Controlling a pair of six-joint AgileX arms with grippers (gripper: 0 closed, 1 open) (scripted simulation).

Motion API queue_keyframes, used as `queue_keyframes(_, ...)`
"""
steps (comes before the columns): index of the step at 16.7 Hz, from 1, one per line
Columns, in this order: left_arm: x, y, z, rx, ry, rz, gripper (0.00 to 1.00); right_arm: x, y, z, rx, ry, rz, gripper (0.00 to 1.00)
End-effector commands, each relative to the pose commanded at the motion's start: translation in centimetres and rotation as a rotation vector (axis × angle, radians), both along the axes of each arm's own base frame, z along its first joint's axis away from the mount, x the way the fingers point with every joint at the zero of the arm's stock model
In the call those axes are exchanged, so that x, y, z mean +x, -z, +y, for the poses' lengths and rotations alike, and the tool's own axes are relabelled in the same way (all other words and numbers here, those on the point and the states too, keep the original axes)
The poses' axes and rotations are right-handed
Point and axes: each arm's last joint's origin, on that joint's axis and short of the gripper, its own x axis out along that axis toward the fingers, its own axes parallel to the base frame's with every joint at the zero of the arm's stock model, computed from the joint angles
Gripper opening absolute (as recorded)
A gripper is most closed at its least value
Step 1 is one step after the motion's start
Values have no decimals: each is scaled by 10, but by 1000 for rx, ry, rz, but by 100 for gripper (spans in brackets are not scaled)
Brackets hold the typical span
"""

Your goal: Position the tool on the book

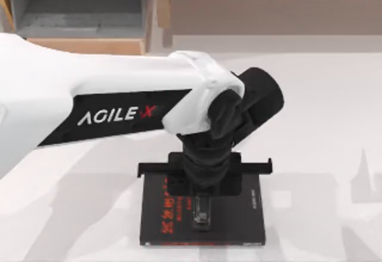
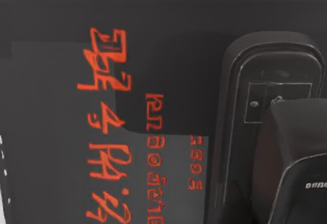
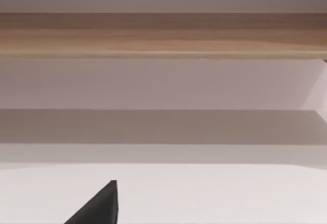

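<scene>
The tool (image 1: 202, 211) lay flat on the cover of the book (image 1: 245, 217), near the middle of the cover and slightly toward its near edge, with its long axis running from the book's far edge to its near edge. It sat directly beneath the left gripper (image 1: 204, 184), whose body hung over the far half of the cover, so the tool lay straight below and just forward of the claw. The left arm was plainly the nearer one. In the left wrist view the tool (image 2: 271, 132) appeared as a slim black bar with a rounded end, a raised rim and pale grey marks inside a thin rectangular outline near that end. One black finger (image 2: 296, 168) overlapped it, but whether the claw was clamped on the tool or parted could not be told. The book was a flat black rectangle with red lettering (image 2: 110, 132) running beside the tool, and it rested near the front edge of the white table (image 1: 322, 125), about midway along it. The right gripper (image 3: 99, 208) was parked clear of the work, its finger state likewise undeterminable.
</scene>
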Motion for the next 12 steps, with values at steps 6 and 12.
queue_keyframes(6, 0, 0, 0, 0, 0, 0, 60, 0, 0, 0, 0, 0, 0, 100)
queue_keyframes(12, 0, 0, 0, 0, 0, 0, 100, 0, 0, 0, 0, 0, 0, 100)
